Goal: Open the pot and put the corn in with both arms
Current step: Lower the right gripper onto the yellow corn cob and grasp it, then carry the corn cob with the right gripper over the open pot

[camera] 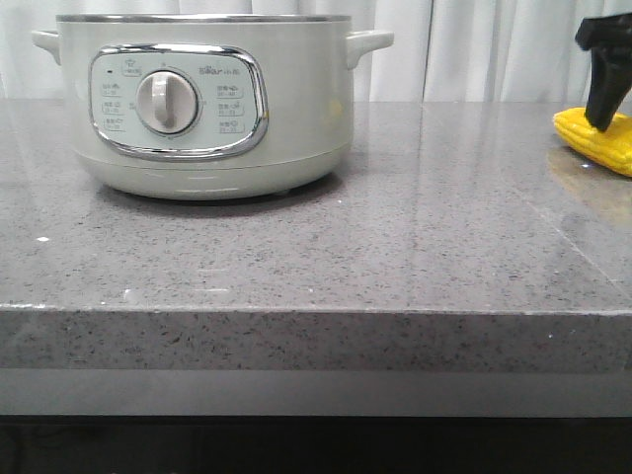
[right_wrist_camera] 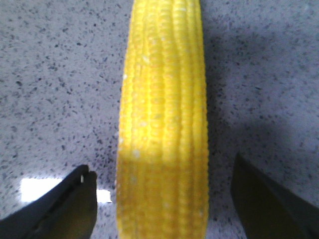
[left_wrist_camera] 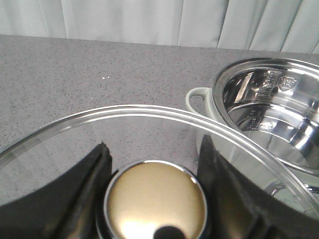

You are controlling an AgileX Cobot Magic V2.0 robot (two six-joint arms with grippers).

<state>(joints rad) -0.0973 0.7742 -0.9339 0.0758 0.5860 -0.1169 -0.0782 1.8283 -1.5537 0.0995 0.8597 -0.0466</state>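
The pot stands at the back left of the counter with its control panel and dial facing me. In the left wrist view it is open and its steel inside is bare. My left gripper is shut on the gold knob of the glass lid, which is off the pot to one side; neither shows in the front view. The corn lies on the counter at the far right. My right gripper is over it, open, with a finger on each side of the cob and gaps between.
The grey speckled stone counter runs between pot and corn, with its front edge near me. A pale curtain hangs behind. The pot's side handle points towards the lid.
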